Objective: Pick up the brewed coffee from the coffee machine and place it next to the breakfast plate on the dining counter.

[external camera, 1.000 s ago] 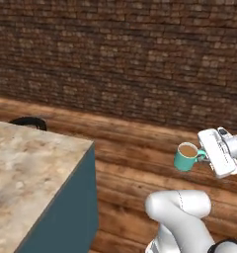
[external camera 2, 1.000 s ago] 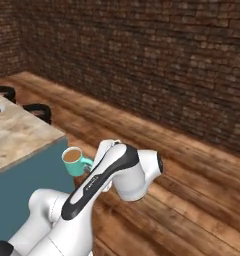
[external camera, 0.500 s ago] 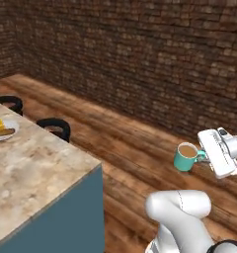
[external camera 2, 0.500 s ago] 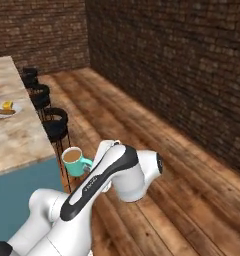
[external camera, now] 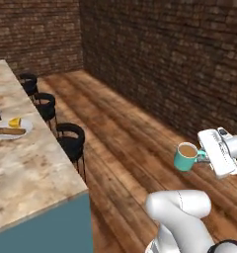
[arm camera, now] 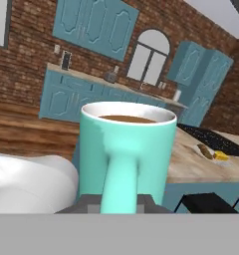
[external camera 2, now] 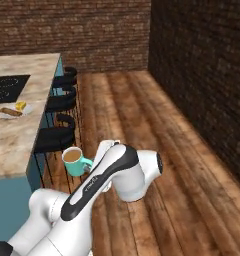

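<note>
A: Where's the plate?

B: Breakfast plate (external camera: 11,131) sits on the dining counter (external camera: 36,173), far left of me, near the stool-side edge. Sausage roll (external camera: 8,131) and yellow wedge (external camera: 15,121) on it. Black cooktop (external camera 2: 7,88) is inset just beyond the plate.

A: Stools?

B: Three black stools (external camera: 71,139) in a row along the counter's edge, between counter and wood floor (external camera: 140,143).

A: And the coffee?

B: Brewed coffee (external camera: 186,156) is in my gripper (external camera: 203,157), fingers pinched on the mug's handle (arm camera: 122,182). Mug upright, coffee level, held in the air over the floor, well apart from the counter and right of the stools.
</note>
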Controlling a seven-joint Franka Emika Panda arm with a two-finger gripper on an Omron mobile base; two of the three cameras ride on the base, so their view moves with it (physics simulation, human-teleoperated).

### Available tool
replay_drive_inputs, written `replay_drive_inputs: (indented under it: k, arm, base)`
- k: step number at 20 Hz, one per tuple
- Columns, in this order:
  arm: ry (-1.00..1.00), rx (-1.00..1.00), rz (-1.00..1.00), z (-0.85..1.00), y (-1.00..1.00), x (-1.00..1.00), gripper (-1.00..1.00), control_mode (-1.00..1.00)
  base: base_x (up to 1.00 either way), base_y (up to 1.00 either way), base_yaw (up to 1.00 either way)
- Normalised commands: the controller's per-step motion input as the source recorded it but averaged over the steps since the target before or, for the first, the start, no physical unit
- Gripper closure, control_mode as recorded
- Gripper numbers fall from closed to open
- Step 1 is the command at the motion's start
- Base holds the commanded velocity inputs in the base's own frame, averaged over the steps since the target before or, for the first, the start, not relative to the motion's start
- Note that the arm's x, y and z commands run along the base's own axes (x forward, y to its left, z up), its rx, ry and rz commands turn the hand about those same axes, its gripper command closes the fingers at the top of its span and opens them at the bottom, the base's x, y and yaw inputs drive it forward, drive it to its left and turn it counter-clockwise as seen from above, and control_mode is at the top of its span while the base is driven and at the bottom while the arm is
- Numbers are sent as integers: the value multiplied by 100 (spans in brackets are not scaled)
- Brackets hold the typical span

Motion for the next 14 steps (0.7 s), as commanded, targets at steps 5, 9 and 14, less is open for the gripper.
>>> replay_drive_inputs:
  k: [5,9,14]
  arm:
    - [0,0,0,0,0,0,100,100]
    - [0,0,0,0,0,0,100,100]
    - [0,0,0,0,0,0,100,100]
  base:
    - [100,-74,58]
    - [100,-54,66]
    - [100,-48,68]
